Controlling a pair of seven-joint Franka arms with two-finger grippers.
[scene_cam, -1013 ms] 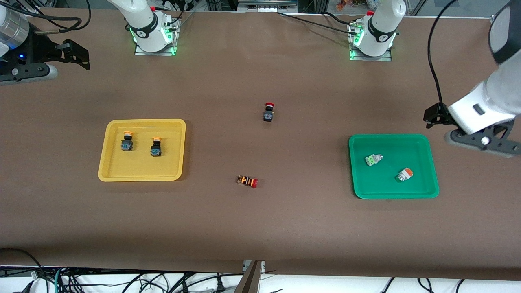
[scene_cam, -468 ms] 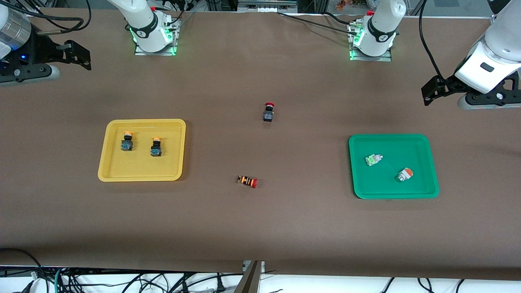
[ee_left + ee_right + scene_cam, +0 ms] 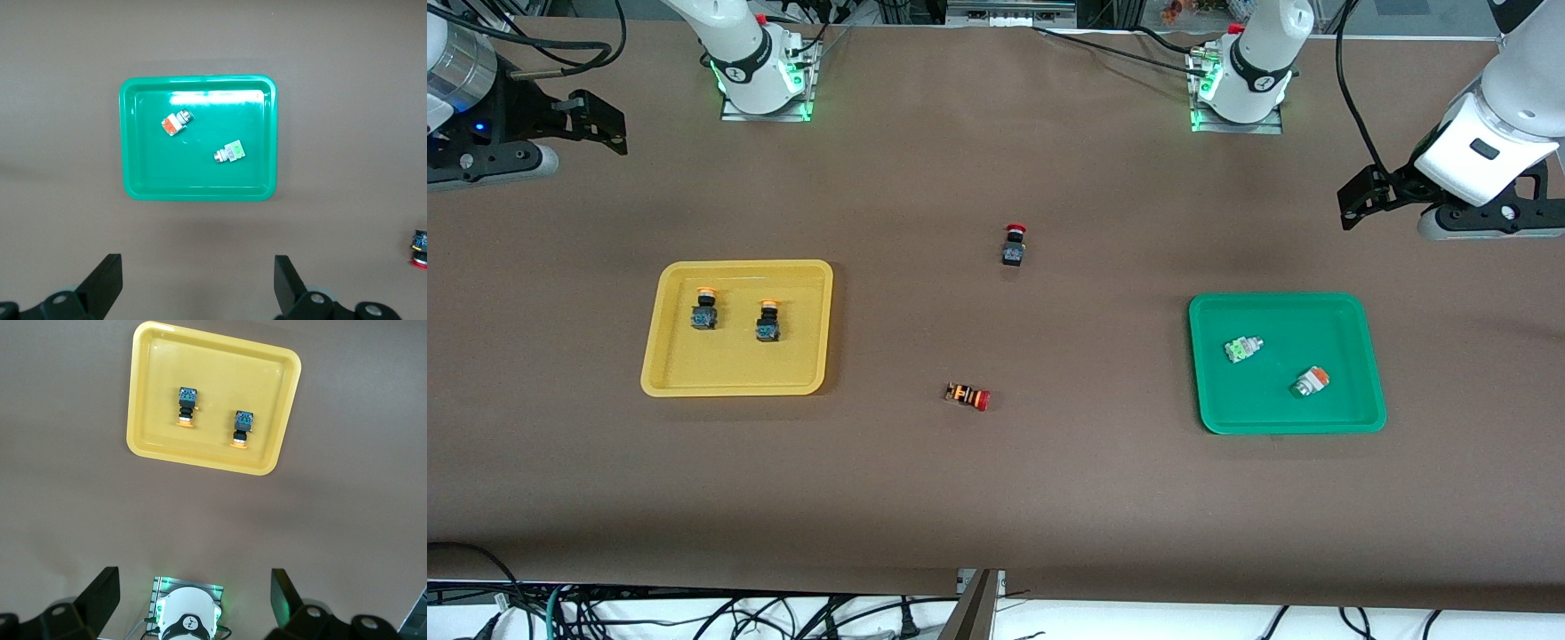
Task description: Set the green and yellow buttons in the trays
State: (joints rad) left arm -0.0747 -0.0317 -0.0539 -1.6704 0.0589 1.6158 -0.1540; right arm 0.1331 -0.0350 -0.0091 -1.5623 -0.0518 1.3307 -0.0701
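Since a second before, the left claw (image 3: 1356, 197) had shifted level toward the back of the bench (image 3: 996, 498), fingers spread and empty. Two yellow buttons (image 3: 704, 308) stood in the yellow tray (image 3: 734, 384), two white buttons (image 3: 1243, 348) lay in the green; sorting looked finished. Two red buttons (image 3: 1014, 244) lay between the trays. The right claw (image 3: 600, 124) waited, spread, at its end.

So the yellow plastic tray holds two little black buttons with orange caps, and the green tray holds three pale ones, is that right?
Nearly. The green rounded-rectangle plastic tray holds two pale buttons, not three: a green-marked white button and an orange-marked white button, as the front view shows. The yellow plastic tray does hold two black orange-capped buttons.
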